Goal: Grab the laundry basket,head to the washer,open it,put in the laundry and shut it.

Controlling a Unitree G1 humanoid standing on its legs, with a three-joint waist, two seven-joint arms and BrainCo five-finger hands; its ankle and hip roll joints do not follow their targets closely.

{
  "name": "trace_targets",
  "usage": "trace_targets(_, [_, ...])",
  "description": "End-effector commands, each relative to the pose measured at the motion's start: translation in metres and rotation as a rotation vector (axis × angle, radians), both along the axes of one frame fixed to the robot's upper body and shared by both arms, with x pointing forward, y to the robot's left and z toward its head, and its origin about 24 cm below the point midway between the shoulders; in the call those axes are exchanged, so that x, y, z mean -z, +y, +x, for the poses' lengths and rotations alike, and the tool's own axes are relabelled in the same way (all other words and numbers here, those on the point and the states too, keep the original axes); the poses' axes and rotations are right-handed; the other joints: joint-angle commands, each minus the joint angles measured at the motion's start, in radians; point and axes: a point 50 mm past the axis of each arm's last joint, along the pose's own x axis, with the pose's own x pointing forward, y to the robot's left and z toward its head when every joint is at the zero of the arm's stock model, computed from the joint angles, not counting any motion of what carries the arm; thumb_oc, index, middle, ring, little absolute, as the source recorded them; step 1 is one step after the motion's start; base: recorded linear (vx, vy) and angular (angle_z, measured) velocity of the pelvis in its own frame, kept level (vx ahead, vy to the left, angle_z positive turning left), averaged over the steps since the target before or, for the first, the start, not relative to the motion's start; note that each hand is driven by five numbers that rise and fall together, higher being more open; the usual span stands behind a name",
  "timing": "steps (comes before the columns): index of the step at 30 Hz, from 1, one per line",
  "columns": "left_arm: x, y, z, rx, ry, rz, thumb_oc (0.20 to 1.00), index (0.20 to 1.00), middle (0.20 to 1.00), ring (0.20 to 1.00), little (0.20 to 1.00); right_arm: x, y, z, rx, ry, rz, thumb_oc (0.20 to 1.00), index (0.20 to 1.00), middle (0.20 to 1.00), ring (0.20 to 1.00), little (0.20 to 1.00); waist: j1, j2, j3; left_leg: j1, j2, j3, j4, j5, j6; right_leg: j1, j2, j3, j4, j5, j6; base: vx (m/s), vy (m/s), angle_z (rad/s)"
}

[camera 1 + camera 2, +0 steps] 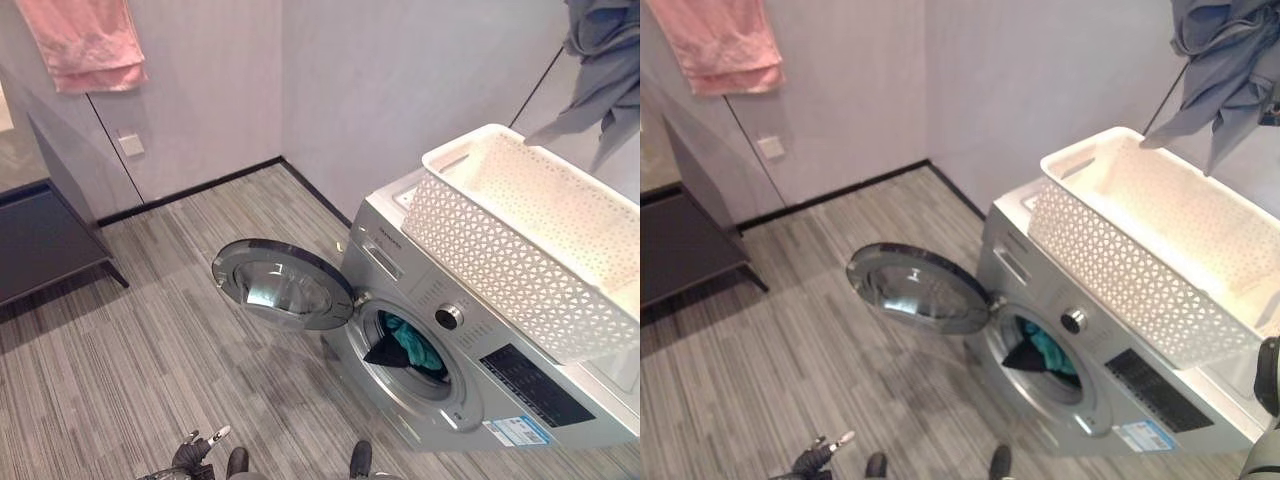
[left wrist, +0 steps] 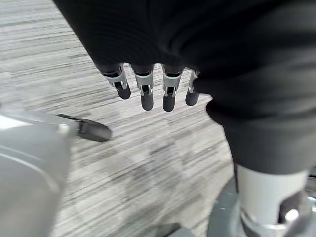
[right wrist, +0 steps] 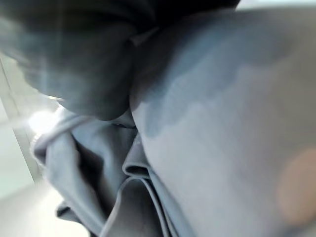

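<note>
Left eye view showed the white basket (image 1: 520, 240) on the washer (image 1: 470, 350), overhanging its front edge. The washer door (image 1: 283, 285) stood open over bare floor (image 1: 120, 380). The left robot hand (image 2: 153, 89) hung relaxed, holding nothing. Grey cloth (image 1: 1225, 70) hung above the basket; the right robot hand's fingers were hidden.

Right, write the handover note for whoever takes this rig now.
Left hand: open, hanging low over the grey striped floor, holding nothing.
Right hand: fingers hidden in the grey-blue garment lifted above the white perforated plastic laundry basket; grip unconfirmed.
The basket sits on top of the silver front-loading washer. Its round door is open, with dark and teal laundry in the drum.
Done: basket carried, door opened, some laundry loaded.
Left: load the grey-blue garment, shut the door.
</note>
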Motion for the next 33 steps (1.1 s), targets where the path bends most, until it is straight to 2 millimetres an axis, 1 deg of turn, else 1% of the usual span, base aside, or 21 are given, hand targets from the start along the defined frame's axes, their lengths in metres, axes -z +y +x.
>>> trace_targets(1, [-0.010, 0.007, 0.018, 0.132, -0.040, 0.102, 1.000, 1.000, 1.000, 1.000, 1.000, -0.033, 0.007, -0.037, 0.125, -0.276, -0.105, 0.200, 0.200, 0.200, 0.200, 0.200, 0.000, -0.032, -0.012, -0.025, -0.002, -0.009, 0.031, -0.074, 0.020, 0.067, -0.077, 0.058, 0.062, -0.155, 0.089, -0.01, 0.049, 0.00])
trace_targets(2, [-0.019, 0.001, 0.034, 0.179, -0.119, 0.107, 1.000, 1.000, 1.000, 1.000, 1.000, -0.038, 0.009, -0.051, 0.178, -0.337, -0.152, 0.200, 0.200, 0.200, 0.200, 0.200, -0.010, -0.027, -0.016, -0.022, -0.009, -0.006, 0.035, -0.071, 0.026, 0.065, -0.084, 0.062, 0.064, -0.143, 0.090, -0.02, 0.028, -0.07])
trace_targets(3, [-0.020, 0.002, 0.033, 0.182, -0.117, 0.110, 1.000, 1.000, 1.000, 1.000, 1.000, -0.037, 0.008, -0.052, 0.182, -0.335, -0.150, 0.200, 0.200, 0.200, 0.200, 0.200, -0.006, -0.030, -0.017, -0.021, -0.009, -0.005, 0.035, -0.071, 0.027, 0.065, -0.084, 0.062, 0.064, -0.143, 0.090, -0.02, 0.040, -0.16])
trace_targets(5, [-0.039, -0.005, 0.058, 0.234, -0.256, 0.111, 1.000, 1.000, 1.000, 1.000, 1.000, -0.046, 0.015, -0.074, 0.268, -0.429, -0.241, 0.200, 0.200, 0.200, 0.200, 0.200, -0.024, -0.020, -0.027, -0.010, -0.017, -0.002, 0.035, -0.078, 0.033, 0.068, -0.089, 0.067, 0.065, -0.137, 0.095, 0.01, 0.049, -0.17])
trace_targets(6, [-0.048, -0.006, 0.065, 0.261, -0.301, 0.125, 1.000, 1.000, 1.000, 1.000, 1.000, -0.049, 0.018, -0.085, 0.346, -0.484, -0.285, 0.200, 0.200, 0.200, 0.200, 0.200, -0.027, -0.017, -0.031, -0.004, -0.019, 0.002, 0.034, -0.081, 0.035, 0.069, -0.092, 0.071, 0.064, -0.135, 0.098, 0.01, 0.046, -0.13])
trace_targets(7, [-0.048, -0.006, 0.065, 0.262, -0.300, 0.127, 1.000, 1.000, 1.000, 1.000, 1.000, -0.048, 0.018, -0.086, 0.347, -0.483, -0.284, 0.200, 0.200, 0.200, 0.200, 0.200, -0.025, -0.018, -0.031, -0.004, -0.019, 0.003, 0.034, -0.081, 0.035, 0.069, -0.092, 0.071, 0.064, -0.135, 0.098, 0.00, 0.050, -0.11])
trace_targets(8, [-0.062, -0.008, 0.079, 0.275, -0.381, 0.148, 1.000, 1.000, 1.000, 1.000, 1.000, -0.052, 0.027, -0.099, 0.468, -0.559, -0.360, 0.200, 0.200, 0.200, 0.200, 0.200, -0.035, -0.008, -0.037, 0.004, -0.023, 0.004, 0.034, -0.086, 0.041, 0.066, -0.094, 0.078, 0.064, -0.134, 0.101, 0.00, 0.030, -0.11])
trace_targets(9, [-0.063, -0.007, 0.078, 0.276, -0.379, 0.150, 1.000, 1.000, 1.000, 1.000, 1.000, -0.050, 0.027, -0.099, 0.473, -0.557, -0.359, 0.200, 0.200, 0.200, 0.200, 0.200, -0.034, -0.010, -0.037, 0.005, -0.023, 0.005, 0.034, -0.086, 0.042, 0.067, -0.093, 0.079, 0.065, -0.134, 0.101, 0.00, 0.043, -0.16])
trace_targets(12, [-0.089, -0.010, 0.094, 0.347, -0.497, 0.202, 1.000, 1.000, 1.000, 1.000, 1.000, -0.050, 0.037, -0.117, 0.670, -0.597, -0.500, 0.200, 0.200, 0.200, 0.200, 0.200, -0.049, 0.000, -0.048, 0.019, -0.026, 0.020, 0.034, -0.094, 0.052, 0.060, -0.096, 0.101, 0.064, -0.132, 0.108, 0.00, 0.038, -0.20])
trace_targets(14, [-0.104, -0.012, 0.103, 0.390, -0.565, 0.230, 1.000, 1.000, 1.000, 1.000, 1.000, -0.041, 0.043, -0.116, 0.641, -0.590, -0.511, 0.200, 0.200, 0.200, 0.200, 0.200, -0.062, 0.007, -0.050, 0.027, -0.028, 0.032, 0.033, -0.098, 0.057, 0.052, -0.099, 0.113, 0.064, -0.126, 0.111, -0.02, 0.031, -0.18])
trace_targets(15, [-0.104, -0.012, 0.102, 0.390, -0.563, 0.232, 1.000, 1.000, 1.000, 1.000, 1.000, -0.040, 0.043, -0.116, 0.640, -0.588, -0.510, 0.200, 0.200, 0.200, 0.200, 0.200, -0.060, 0.004, -0.050, 0.029, -0.028, 0.035, 0.033, -0.098, 0.057, 0.051, -0.099, 0.116, 0.064, -0.126, 0.111, -0.04, 0.035, -0.29])
trace_targets(16, [-0.118, -0.015, 0.109, 0.421, -0.631, 0.243, 1.000, 1.000, 1.000, 1.000, 1.000, -0.031, 0.050, -0.111, 0.593, -0.558, -0.526, 0.200, 0.200, 0.200, 0.200, 0.200, -0.069, 0.012, -0.048, 0.031, -0.032, 0.043, 0.034, -0.094, 0.062, 0.042, -0.101, 0.124, 0.066, -0.117, 0.113, -0.04, 0.048, -0.28])
trace_targets(19, [-0.167, -0.019, 0.120, 0.530, -0.814, 0.313, 1.000, 1.000, 1.000, 1.000, 1.000, 0.024, 0.063, -0.095, 0.379, -0.383, -0.472, 0.200, 0.200, 0.200, 0.200, 0.200, -0.086, 0.020, -0.048, 0.056, -0.033, 0.075, 0.029, -0.102, 0.068, 0.032, -0.106, 0.154, 0.074, -0.115, 0.116, -0.02, 0.043, -0.39])
trace_targets(21, [-0.196, -0.023, 0.125, 0.616, -0.912, 0.389, 1.000, 1.000, 1.000, 1.000, 1.000, 0.054, 0.069, -0.092, 0.246, -0.268, -0.432, 0.200, 0.200, 0.200, 0.200, 0.200, -0.093, 0.025, -0.041, 0.057, -0.033, 0.079, 0.031, -0.096, 0.069, 0.029, -0.107, 0.160, 0.078, -0.112, 0.114, -0.03, 0.011, -0.38])
trace_targets(24, [-0.223, -0.026, 0.125, 0.687, -0.992, 0.457, 1.000, 1.000, 1.000, 1.000, 1.000, 0.087, 0.074, -0.098, 0.102, -0.137, -0.376, 0.200, 0.200, 0.200, 0.200, 0.200, -0.100, 0.018, -0.048, 0.065, -0.030, 0.076, 0.025, -0.100, 0.066, 0.042, -0.107, 0.153, 0.077, -0.123, 0.111, -0.03, -0.004, -0.03])
trace_targets(25, [-0.234, -0.032, 0.126, 0.700, -1.033, 0.443, 1.000, 1.000, 1.000, 1.000, 1.000, 0.106, 0.074, -0.097, 0.011, -0.047, -0.309, 0.200, 0.200, 0.200, 0.200, 0.200, -0.103, 0.016, -0.047, 0.064, -0.029, 0.074, 0.026, -0.095, 0.065, 0.045, -0.108, 0.148, 0.081, -0.122, 0.108, -0.06, -0.016, 0.06])
trace_targets(27, [-0.238, -0.034, 0.126, 0.704, -1.048, 0.426, 1.000, 1.000, 1.000, 1.000, 1.000, 0.116, 0.077, -0.096, -0.050, 0.005, -0.281, 0.200, 0.200, 0.200, 0.200, 0.200, -0.104, 0.016, -0.049, 0.071, -0.027, 0.073, 0.024, -0.099, 0.064, 0.052, -0.107, 0.144, 0.082, -0.130, 0.108, -0.02, -0.006, 0.03])
trace_targets(29, [-0.250, -0.048, 0.128, 0.715, -1.111, 0.333, 1.000, 1.000, 1.000, 1.000, 1.000, 0.141, 0.091, -0.095, -0.213, 0.122, -0.219, 0.200, 0.200, 0.200, 0.200, 0.200, -0.104, 0.014, -0.045, 0.088, -0.020, 0.071, 0.027, -0.103, 0.062, 0.064, -0.104, 0.134, 0.105, -0.146, 0.100, 0.00, 0.000, 0.00])
trace_targets(31, [-0.249, -0.055, 0.130, 0.709, -1.121, 0.261, 1.000, 1.000, 1.000, 1.000, 1.000, 0.145, 0.096, -0.094, -0.252, 0.146, -0.205, 0.200, 0.200, 0.200, 0.200, 0.200, -0.104, 0.015, -0.042, 0.096, -0.017, 0.069, 0.029, -0.104, 0.060, 0.072, -0.102, 0.130, 0.112, -0.153, 0.098, 0.00, 0.000, 0.00])
trace_targets(32, [-0.247, -0.063, 0.133, 0.697, -1.123, 0.183, 1.000, 1.000, 1.000, 1.000, 1.000, 0.148, 0.099, -0.094, -0.283, 0.156, -0.186, 0.200, 0.200, 0.200, 0.200, 0.200, -0.104, 0.015, -0.040, 0.102, -0.014, 0.068, 0.035, -0.108, 0.060, 0.080, -0.101, 0.129, 0.115, -0.156, 0.097, 0.04, -0.014, 0.01])
trace_targets(33, [-0.237, -0.081, 0.130, 0.597, -1.105, -0.129, 1.000, 1.000, 1.000, 1.000, 1.000, 0.150, 0.106, -0.091, -0.352, 0.158, -0.139, 0.200, 0.200, 0.200, 0.200, 0.200, -0.108, 0.021, -0.045, 0.118, -0.009, 0.073, 0.043, -0.114, 0.058, 0.100, -0.100, 0.127, 0.113, -0.160, 0.097, 0.04, -0.013, 0.02])
